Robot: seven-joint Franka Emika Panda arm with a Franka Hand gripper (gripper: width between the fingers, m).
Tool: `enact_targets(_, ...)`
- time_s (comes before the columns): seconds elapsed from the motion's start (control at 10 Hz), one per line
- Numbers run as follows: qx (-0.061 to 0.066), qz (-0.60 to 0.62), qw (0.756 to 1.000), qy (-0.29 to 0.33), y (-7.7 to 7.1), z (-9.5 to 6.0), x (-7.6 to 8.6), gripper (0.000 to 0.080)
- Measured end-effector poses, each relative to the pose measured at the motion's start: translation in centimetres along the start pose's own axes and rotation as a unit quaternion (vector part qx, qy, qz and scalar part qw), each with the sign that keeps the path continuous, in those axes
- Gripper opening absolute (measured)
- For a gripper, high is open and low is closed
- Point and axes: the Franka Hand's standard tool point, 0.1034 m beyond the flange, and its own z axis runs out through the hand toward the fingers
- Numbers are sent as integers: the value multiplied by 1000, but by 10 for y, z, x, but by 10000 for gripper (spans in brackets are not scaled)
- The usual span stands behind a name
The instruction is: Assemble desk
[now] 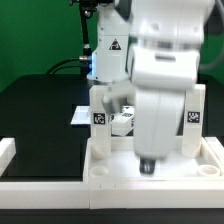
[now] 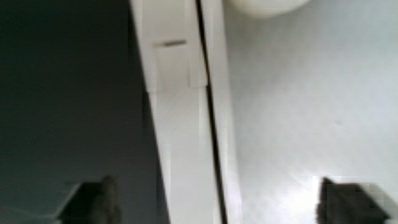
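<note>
Desk (image 1: 110, 168): tabletop lies straight under my gripper (image 1: 148, 166), long axis nine-to-three in the exterior view, one rim between the fingers (image 2: 80, 200); these stand wide apart, holding nothing.

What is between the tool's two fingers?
The wrist view shows it: the desk's white rim and flat top lie between the fingers. The tool is open and grips nothing.
</note>
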Motion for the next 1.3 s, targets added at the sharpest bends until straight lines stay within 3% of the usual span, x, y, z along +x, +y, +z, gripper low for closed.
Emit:
enact_targets(0.1,-4,17,1000,3,-1,-27,-9,621)
enact_targets(0.2,-9,62,998,6,-7,-30,-10,645)
enact_targets(0.5,-3,171,985,5,-8,-23,-10,649)
enact_targets(0.7,-3,248,969,9,-13,-36,-15,649)
enact_targets(0.9,8,354,935,14,-50,-62,-32,649)
enact_targets(1.1,11,446,895,20,-77,-70,-40,649)
enact_targets(1.3,14,512,859,18,-77,-68,-38,649)
